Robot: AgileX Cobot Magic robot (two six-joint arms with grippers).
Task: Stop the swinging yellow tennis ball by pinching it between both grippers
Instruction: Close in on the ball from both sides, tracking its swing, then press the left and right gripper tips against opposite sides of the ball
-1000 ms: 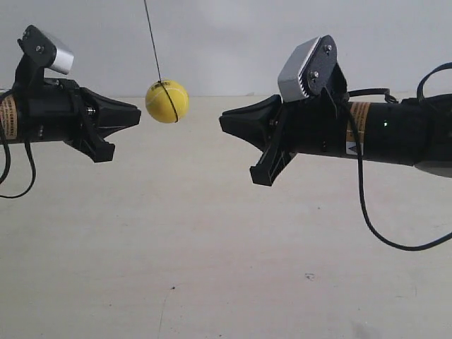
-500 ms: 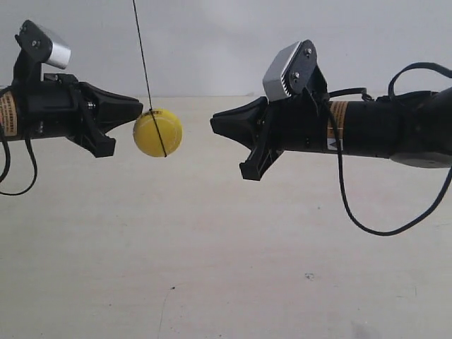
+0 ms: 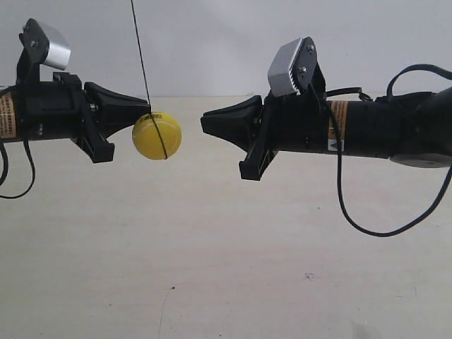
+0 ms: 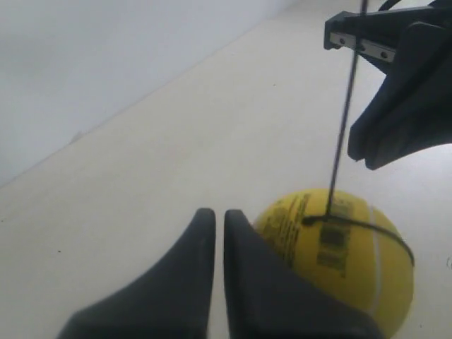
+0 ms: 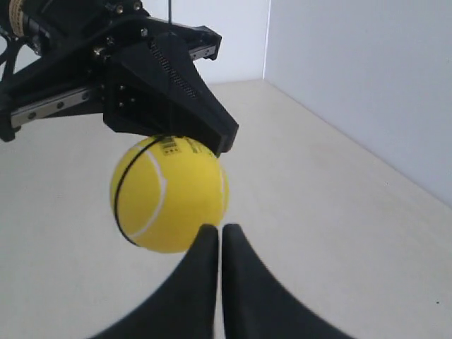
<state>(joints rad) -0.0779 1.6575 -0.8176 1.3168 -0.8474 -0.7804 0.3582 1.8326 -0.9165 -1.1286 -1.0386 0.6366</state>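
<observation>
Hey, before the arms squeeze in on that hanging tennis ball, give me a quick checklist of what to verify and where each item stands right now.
1. Left gripper tip against the yellow tennis ball: ok, it appears to touch the ball's upper side.
2. Right gripper against the ball: not ok, a clear gap shows in the exterior view.
3. Both grippers' jaws shut into a nose: ok.
4. Tips level with the ball's middle: not ok, both sit somewhat above it.
5. Black string clear of the left tip: cannot tell, it runs very close.
6. Ball at rest: cannot tell from one moment.
</observation>
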